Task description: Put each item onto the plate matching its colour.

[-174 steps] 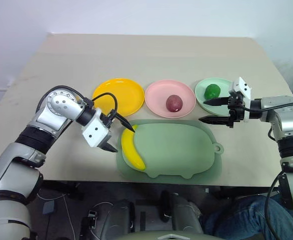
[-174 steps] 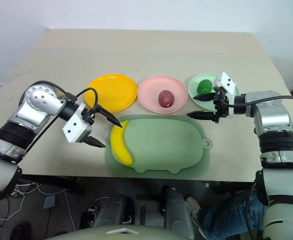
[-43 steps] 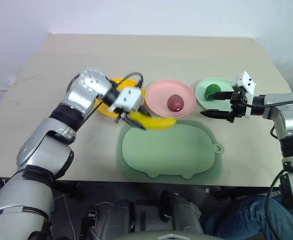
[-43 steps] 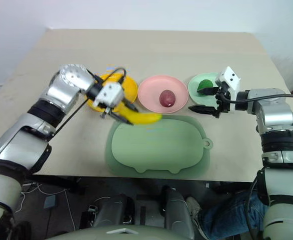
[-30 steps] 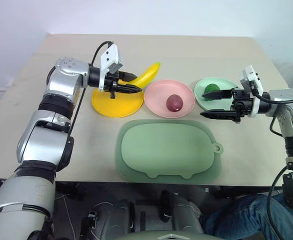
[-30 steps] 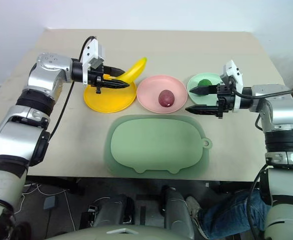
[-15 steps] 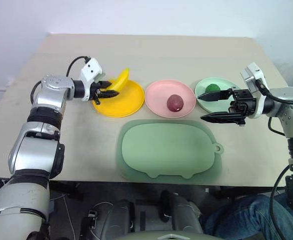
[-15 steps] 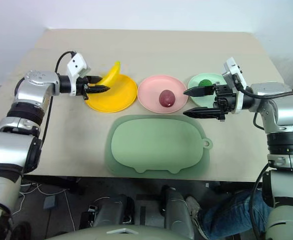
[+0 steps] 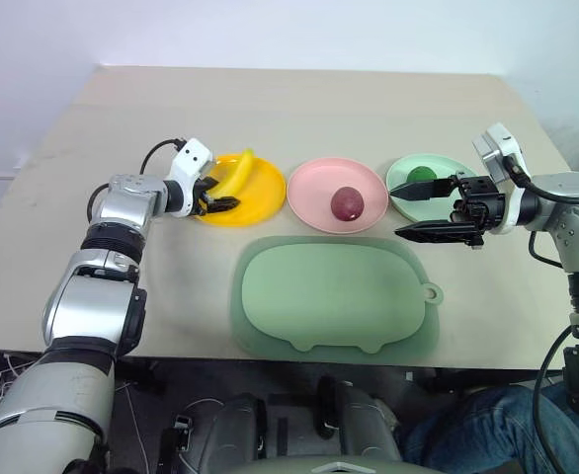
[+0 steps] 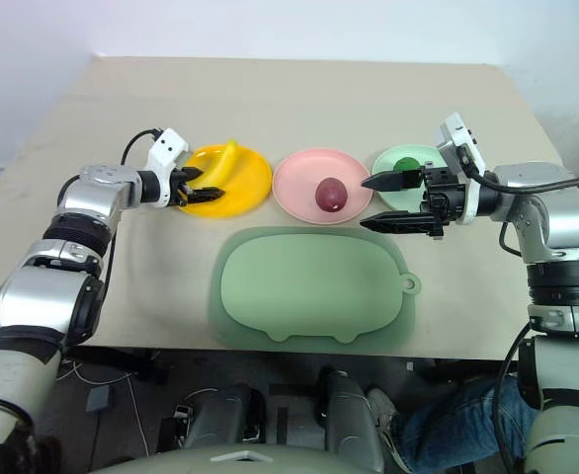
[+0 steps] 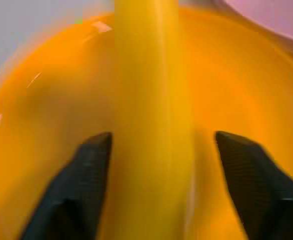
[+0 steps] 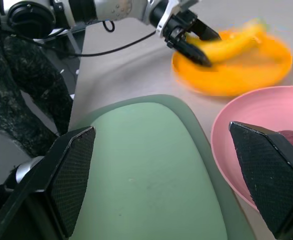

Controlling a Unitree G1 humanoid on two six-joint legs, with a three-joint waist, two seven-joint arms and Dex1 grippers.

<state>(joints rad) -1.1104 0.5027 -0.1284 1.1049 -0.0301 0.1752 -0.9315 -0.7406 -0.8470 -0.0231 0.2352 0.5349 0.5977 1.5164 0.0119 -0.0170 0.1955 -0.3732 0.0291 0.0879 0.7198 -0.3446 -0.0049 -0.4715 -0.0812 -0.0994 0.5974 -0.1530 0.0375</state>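
The yellow banana (image 9: 236, 172) lies on the orange-yellow plate (image 9: 258, 197). My left gripper (image 9: 217, 194) is low over that plate's left side, open, its fingers (image 11: 86, 185) standing either side of the banana (image 11: 151, 125). The dark red-purple fruit (image 9: 346, 203) sits on the pink plate (image 9: 314, 188). On the mint green plate (image 9: 400, 176) rests the dark green fruit (image 9: 421, 175). My right gripper (image 9: 408, 210) hovers in front of the mint plate, open and holding nothing, pointing left.
A large pale green animal-shaped board (image 9: 334, 293) lies bare near the table's front edge, in front of the three plates. Bare tabletop (image 9: 299, 109) stretches behind the plates and to the far left.
My left gripper has sunk toward the orange-yellow plate with the banana and has opened; the banana now lies on the plate. The right gripper has risen and moved a little sideways.
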